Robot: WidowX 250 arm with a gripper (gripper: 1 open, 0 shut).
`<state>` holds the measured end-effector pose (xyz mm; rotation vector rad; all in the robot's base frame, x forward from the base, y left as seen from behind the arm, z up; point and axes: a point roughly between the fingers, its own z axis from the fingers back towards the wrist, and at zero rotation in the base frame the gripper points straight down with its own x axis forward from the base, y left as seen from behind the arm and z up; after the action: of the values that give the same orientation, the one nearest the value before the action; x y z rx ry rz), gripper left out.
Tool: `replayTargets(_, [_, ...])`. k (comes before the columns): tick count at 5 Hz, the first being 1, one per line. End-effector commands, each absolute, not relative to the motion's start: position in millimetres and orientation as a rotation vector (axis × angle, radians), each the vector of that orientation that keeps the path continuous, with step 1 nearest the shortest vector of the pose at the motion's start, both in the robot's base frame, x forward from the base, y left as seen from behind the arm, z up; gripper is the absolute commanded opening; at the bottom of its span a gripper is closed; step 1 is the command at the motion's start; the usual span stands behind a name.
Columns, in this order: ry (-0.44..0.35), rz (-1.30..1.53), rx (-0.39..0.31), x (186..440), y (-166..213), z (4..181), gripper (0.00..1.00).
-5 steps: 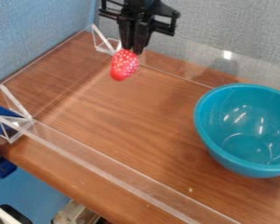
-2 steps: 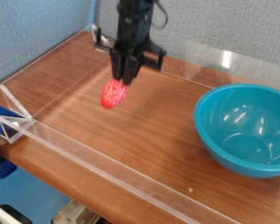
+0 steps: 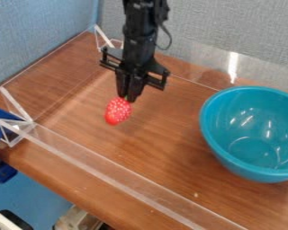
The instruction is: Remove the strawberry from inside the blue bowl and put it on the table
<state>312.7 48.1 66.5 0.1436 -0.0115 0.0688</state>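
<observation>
Gripper point(image 3: 129, 95) points straight down and pinches the strawberry point(image 3: 119, 111) by its top, so the fruit hangs just below the fingertips, close over the tabletop point(image 3: 86, 94) for a gentle release, with the empty blue bowl point(image 3: 254, 133) well off to its side.

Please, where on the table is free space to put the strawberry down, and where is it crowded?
Bare wood lies all around the strawberry under the gripper, from the left acrylic wall across to the blue bowl. The table is crowded only at its right side, which the bowl fills.
</observation>
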Motion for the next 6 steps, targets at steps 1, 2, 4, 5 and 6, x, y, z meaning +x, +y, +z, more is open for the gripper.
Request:
replayTargets(1, [-0.053,0.072,0.149,322.3,54.8,71.6,0.0])
replayTargets(2, [-0.049,0.06,0.15,327.1,57.2,63.7,0.0])
replayTargets(4, [-0.028,0.064,0.157,332.7,67.1,45.1,1.0])
replayTargets(5, [-0.016,0.074,0.157,331.8,73.3,38.8,1.0])
replayTargets(6, [-0.01,0.086,0.156,332.2,79.3,34.8,1.0])
